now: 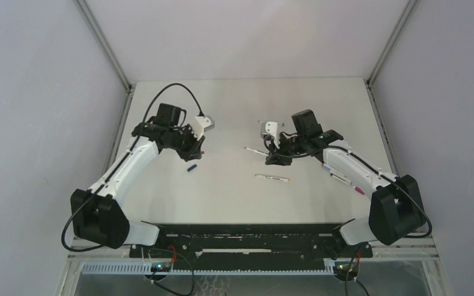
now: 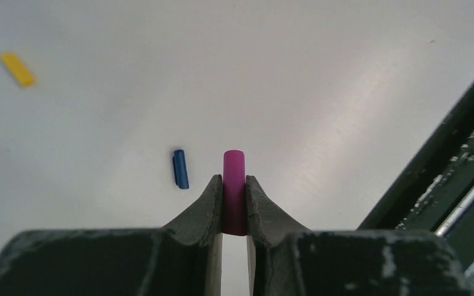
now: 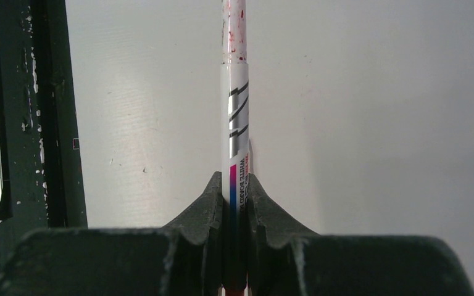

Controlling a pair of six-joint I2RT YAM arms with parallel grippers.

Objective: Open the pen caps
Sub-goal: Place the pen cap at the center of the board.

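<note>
The left fingers point(image 2: 213, 194) are dark, rough and a bit scratched. They pinch a pink cap point(image 2: 234, 166) between their two tips. The cap is a short, smooth, round tube, and it sticks out past the tips with the desk point(image 2: 321, 92) behind it. The desk is flat, white and plain.

I can count three caps. One is the pink one. A blue cap point(image 2: 180, 169) lies on the desk just beside it, on the left. A yellow cap point(image 2: 17, 69) lies well apart from both and looks blurry.

The right fingers point(image 3: 213, 197) are dark and rough too. They pinch a held pen point(image 3: 237, 111) by its body. It is long and thin, with a smooth white barrel, grey stripes and a pink and blue strip with tiny words. Its far part is a little thinner and has red spots on it.

A second pen point(image 1: 272, 178) lies flat near the middle of the desk. It is white with an orange end. More pens point(image 1: 345, 180) lie by the right arm. The arm hides part of them, so I cannot count them. One has a pink end.
</note>
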